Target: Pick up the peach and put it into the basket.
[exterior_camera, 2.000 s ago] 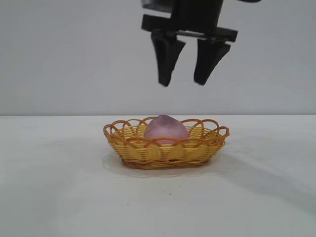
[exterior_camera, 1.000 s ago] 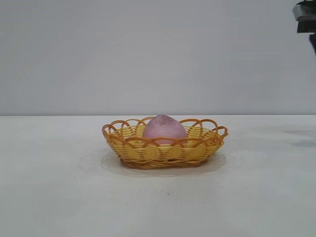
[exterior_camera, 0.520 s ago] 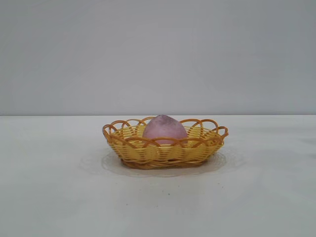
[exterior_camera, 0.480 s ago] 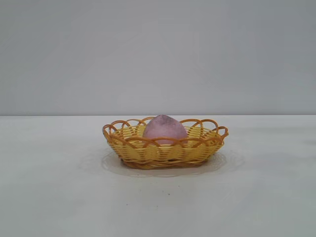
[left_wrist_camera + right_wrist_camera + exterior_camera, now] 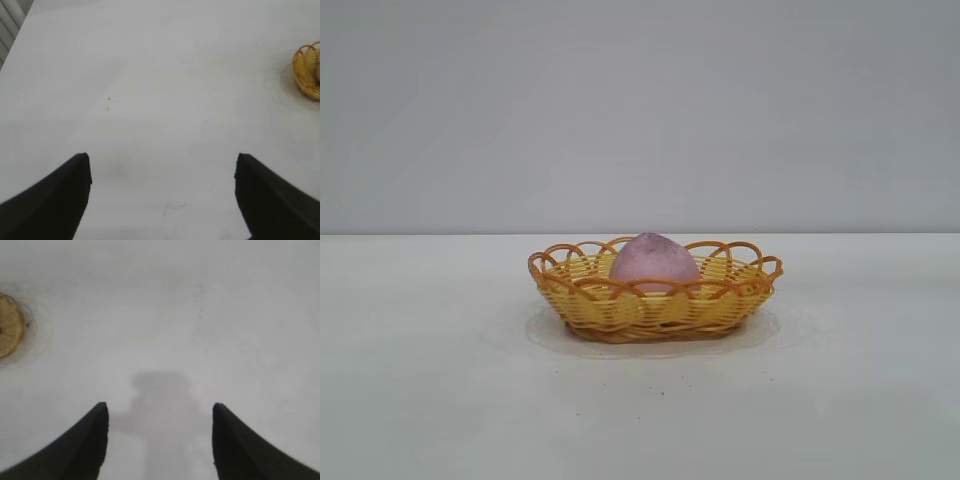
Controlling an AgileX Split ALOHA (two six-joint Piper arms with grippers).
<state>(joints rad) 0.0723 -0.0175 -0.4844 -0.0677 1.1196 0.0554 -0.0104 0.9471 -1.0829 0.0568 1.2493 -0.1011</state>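
Observation:
The pink-mauve peach sits inside the yellow wicker basket at the middle of the white table. Neither arm shows in the exterior view. My left gripper is open and empty over bare table, with the basket far off at the edge of the left wrist view. My right gripper is open and empty over bare table, with the basket far off at the edge of the right wrist view.
The white table spreads flat around the basket. The table's edge and a ribbed object show at a corner of the left wrist view.
Two seconds ago the right gripper hung open above the basket. It moved off to the right and out of the exterior view. The peach and basket have not moved.

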